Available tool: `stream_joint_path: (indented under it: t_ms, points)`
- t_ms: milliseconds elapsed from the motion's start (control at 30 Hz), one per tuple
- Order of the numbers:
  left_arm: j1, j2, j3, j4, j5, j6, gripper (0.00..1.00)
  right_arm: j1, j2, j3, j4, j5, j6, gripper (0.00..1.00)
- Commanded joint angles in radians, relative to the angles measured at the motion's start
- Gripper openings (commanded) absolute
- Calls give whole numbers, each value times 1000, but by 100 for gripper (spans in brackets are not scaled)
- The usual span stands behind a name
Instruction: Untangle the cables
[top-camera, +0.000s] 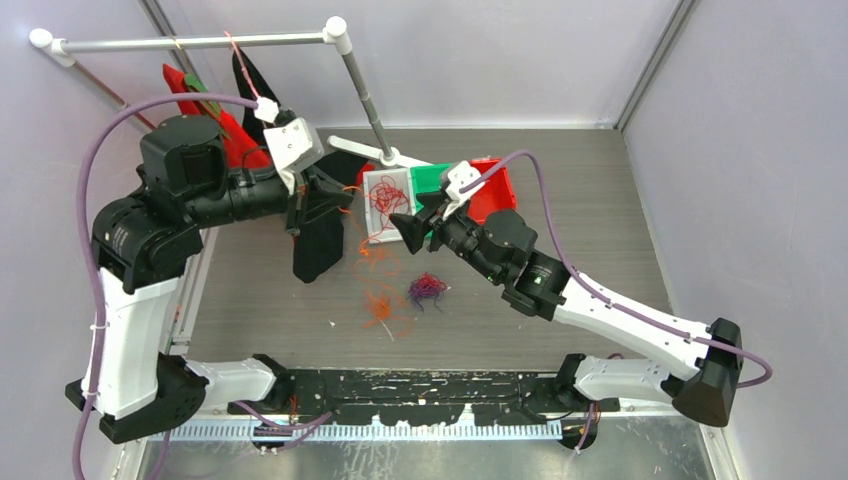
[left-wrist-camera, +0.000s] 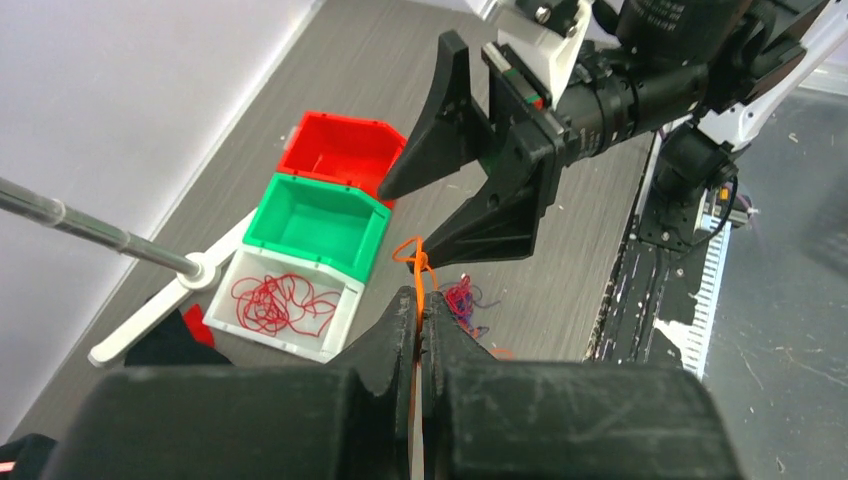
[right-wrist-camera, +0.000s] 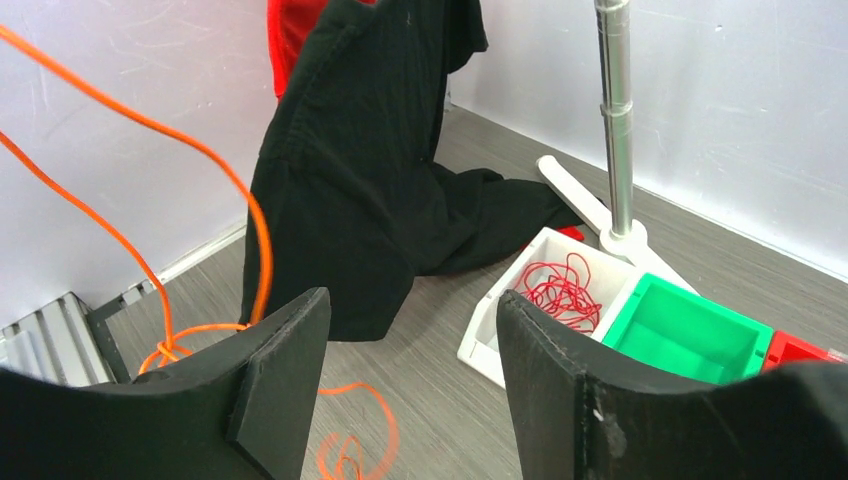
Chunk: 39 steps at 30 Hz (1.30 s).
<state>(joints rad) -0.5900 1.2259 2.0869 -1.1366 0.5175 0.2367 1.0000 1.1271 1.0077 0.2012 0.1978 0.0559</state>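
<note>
My left gripper (left-wrist-camera: 420, 312) is shut on a thin orange cable (left-wrist-camera: 418, 262), which rises from its tips to a small knot. In the top view the left gripper (top-camera: 343, 203) is in front of a black garment, and the orange strand runs down to an orange clump (top-camera: 383, 305) on the table. My right gripper (right-wrist-camera: 405, 335) is open and empty, with the orange cable (right-wrist-camera: 255, 225) looping past its left finger. It (top-camera: 412, 222) hovers beside the white bin. A purple-red clump (top-camera: 428, 290) lies on the table. A red cable (top-camera: 388, 198) lies in the white bin.
A white bin (top-camera: 372, 236), a green bin (top-camera: 430, 178) and a red bin (top-camera: 497, 190) stand in a row. A black garment (right-wrist-camera: 370, 170) and a red garment (top-camera: 228, 135) hang from a metal rack (top-camera: 362, 85), whose foot (top-camera: 395, 156) stands behind the bins.
</note>
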Motion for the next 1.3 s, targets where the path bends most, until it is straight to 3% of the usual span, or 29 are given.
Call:
stream_joint_path:
  t_ms: [0,333,533,633,800,1000,1267]
  points:
    - [-4,-26,-31,9,8,24,0,-3,-43,-18,55,1,27,67]
    - [-4,-39,-99,-10,-12,-11,0,-2,-94,-25,-32,42,54,65]
    - [-4,-164,-353,198,-166,-136,0,-2,-237,-123,-108,50,154,58]
    - [-4,-183,-384,234,-209,-129,0,-2,-253,-168,-112,-7,197,56]
    - [-4,-153,-337,200,-209,-116,0,2,-190,-223,-10,-163,277,59]
    - [-4,-144,-363,150,-142,-87,0,12,-72,-173,153,-214,281,69]
    - [-4,-152,-403,177,-166,-100,0,11,38,-47,195,-329,244,67]
